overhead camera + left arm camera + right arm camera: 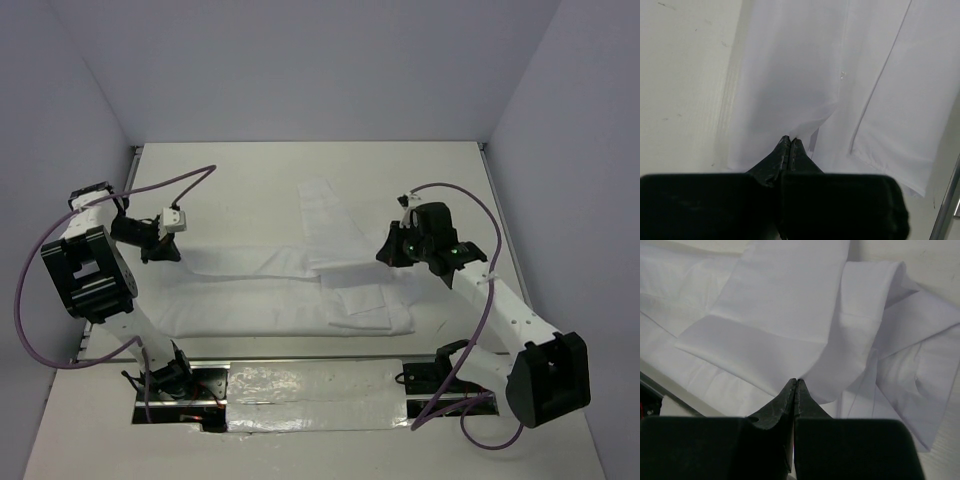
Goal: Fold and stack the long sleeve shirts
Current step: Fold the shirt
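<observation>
The white long sleeve shirt [270, 290] lies wrinkled across the middle of the table, one sleeve [325, 205] stretching toward the back. My left gripper [170, 256] is at the shirt's left end. In the left wrist view it [791, 139] is shut, with a lifted edge of the cloth [790, 65] pinched at its tips. My right gripper [383, 257] is at the shirt's right side. The right wrist view shows it [796, 381] shut on a raised fold of the shirt [775, 305], with bunched layers to its right.
A shiny metal plate [310, 395] runs along the near edge between the arm bases. Purple cables [170, 185] loop above both arms. Grey walls close in the table on the left, back and right. Bare tabletop [240, 170] lies behind the shirt.
</observation>
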